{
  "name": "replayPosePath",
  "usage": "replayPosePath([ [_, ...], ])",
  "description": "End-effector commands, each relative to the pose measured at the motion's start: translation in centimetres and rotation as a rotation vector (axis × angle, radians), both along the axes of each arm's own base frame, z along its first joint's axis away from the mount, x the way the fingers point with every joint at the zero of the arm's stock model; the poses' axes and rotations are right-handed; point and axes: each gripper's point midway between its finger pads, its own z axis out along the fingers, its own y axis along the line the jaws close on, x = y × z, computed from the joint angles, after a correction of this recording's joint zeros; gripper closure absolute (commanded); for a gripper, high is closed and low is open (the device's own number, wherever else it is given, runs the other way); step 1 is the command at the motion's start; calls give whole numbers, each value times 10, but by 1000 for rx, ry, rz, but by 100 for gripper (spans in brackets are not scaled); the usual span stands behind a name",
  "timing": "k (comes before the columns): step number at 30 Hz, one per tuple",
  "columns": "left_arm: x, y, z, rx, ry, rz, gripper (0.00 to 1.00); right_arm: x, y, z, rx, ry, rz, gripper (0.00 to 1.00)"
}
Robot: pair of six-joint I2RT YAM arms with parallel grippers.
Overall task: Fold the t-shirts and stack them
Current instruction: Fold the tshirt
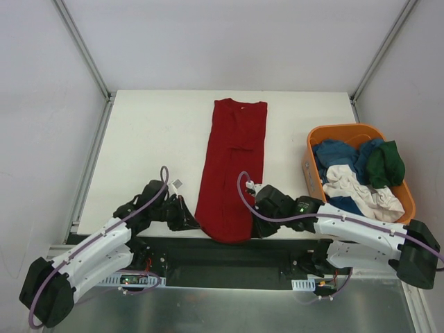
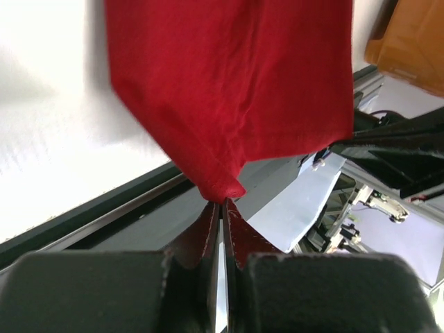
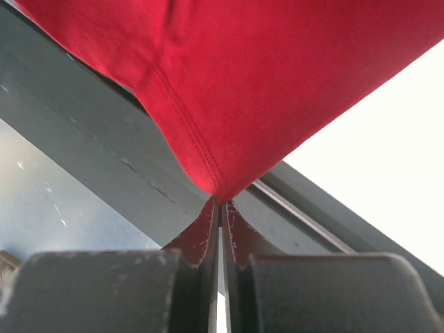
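Dark red t-shirt [image 1: 232, 166]: lies as a long narrow strip down the middle of the table [image 1: 152, 139], sleeves turned in, collar end at the far edge, hem end at the near edge between my two arms.

Handling, as I judge it: thin soft knit, light, no stiffness. It sags into a point wherever it is pinched and will drape and slide instead of holding a crease. Not fragile and not slippery on the pads. Best hold is the stitched hem corners, where the doubled seam gives the jaws something to bite.

Left gripper [image 2: 220, 202]: clamped tight on the left hem corner, the cloth bunched to a small peak right at the fingertips. Right gripper [image 3: 219, 201]: likewise closed on the right hem corner, with the seam line running into the pinch.

Pose: both arms low and stretched forward from their bases, wrists angled inward toward each other, one just either side of the hem, at the table's near edge.

Outward: orange basket [image 1: 340, 129] at the right, well apart from the red shirt, holding blue [image 1: 333, 152], dark green [image 1: 386, 165] and white [image 1: 350, 182] shirts in a loose heap, not yet folded.
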Motion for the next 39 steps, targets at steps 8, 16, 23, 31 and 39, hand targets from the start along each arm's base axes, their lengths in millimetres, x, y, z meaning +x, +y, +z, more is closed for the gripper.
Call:
replayPosePath([
  [8,59,-22,42,85,-164,-49,100,71,-3,54,35,-254,-135,99],
  [16,103,-36,70,106,-256,-53,100,108,-7,70,37,-248,-162,99],
  [23,161,-39,86,121,-300,-30,100,157,-2,91,53,-296,-217,99],
  [31,224,-31,91,102,-300,-5,100,205,-13,82,-1,-247,-355,99],
  [39,263,-38,80,85,-281,-29,100,239,-24,70,-20,-189,-466,96],
])
